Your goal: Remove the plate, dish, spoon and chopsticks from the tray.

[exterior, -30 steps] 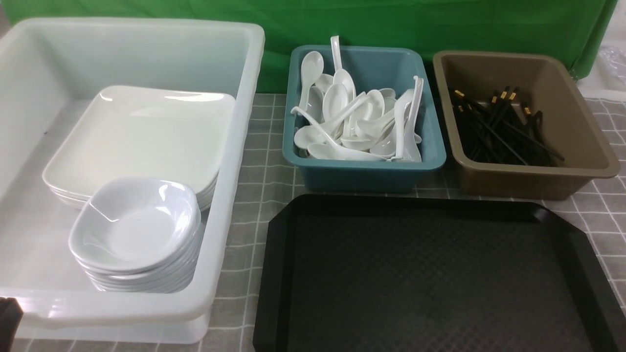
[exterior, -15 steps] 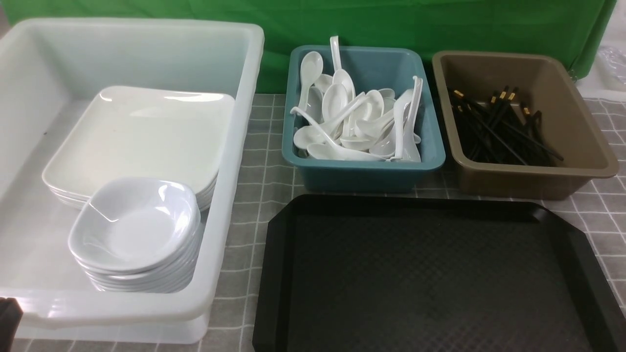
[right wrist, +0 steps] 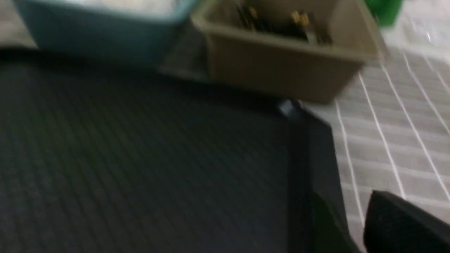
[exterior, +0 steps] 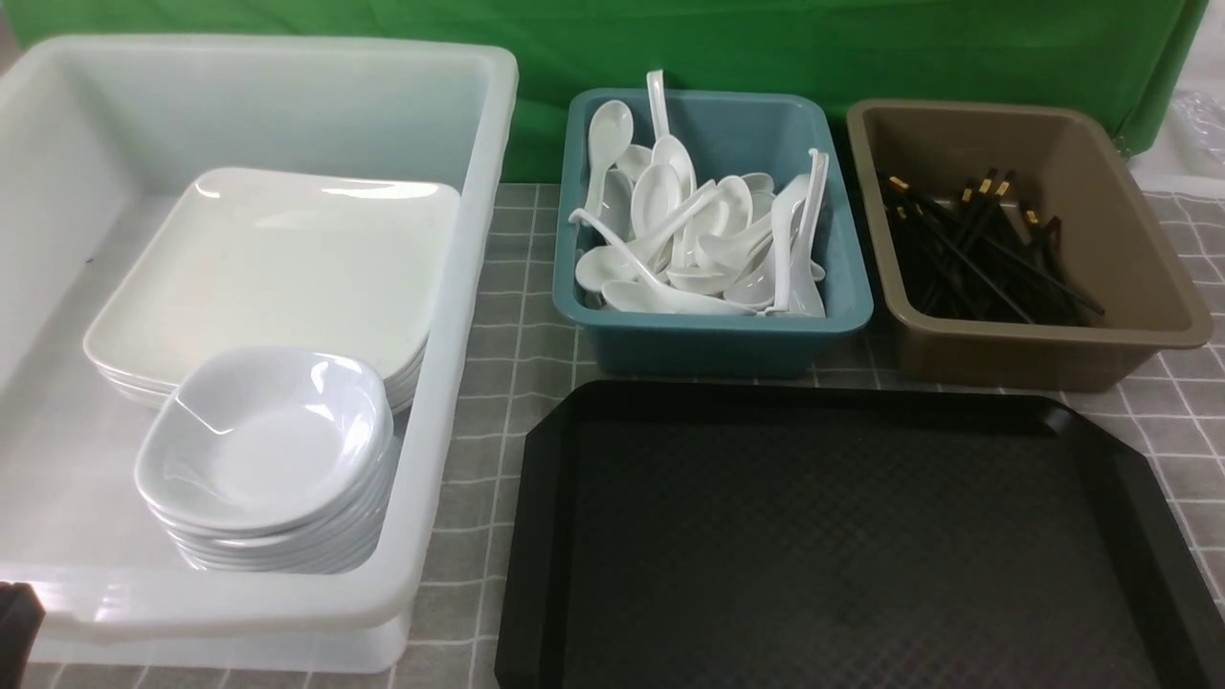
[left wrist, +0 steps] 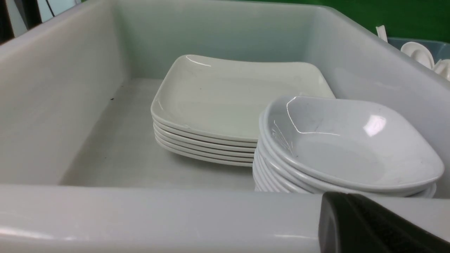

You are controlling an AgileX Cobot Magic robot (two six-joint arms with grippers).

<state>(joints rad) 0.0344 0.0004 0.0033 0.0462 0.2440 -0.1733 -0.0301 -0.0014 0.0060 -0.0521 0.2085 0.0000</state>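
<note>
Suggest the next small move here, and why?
Probably none beyond parking both arms: the tray looks bare, with plates and dishes stacked in the white tub, spoons in the teal tub and chopsticks in the brown tub. Nothing seems left to clear.

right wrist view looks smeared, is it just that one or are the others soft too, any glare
Right wrist view: motion-blurred throughout, the tray texture streaked and the brown tub soft. Front view: sharp, with mild sheen on the top plate. Left wrist view: sharp, with bright highlights on the top dish.
</note>
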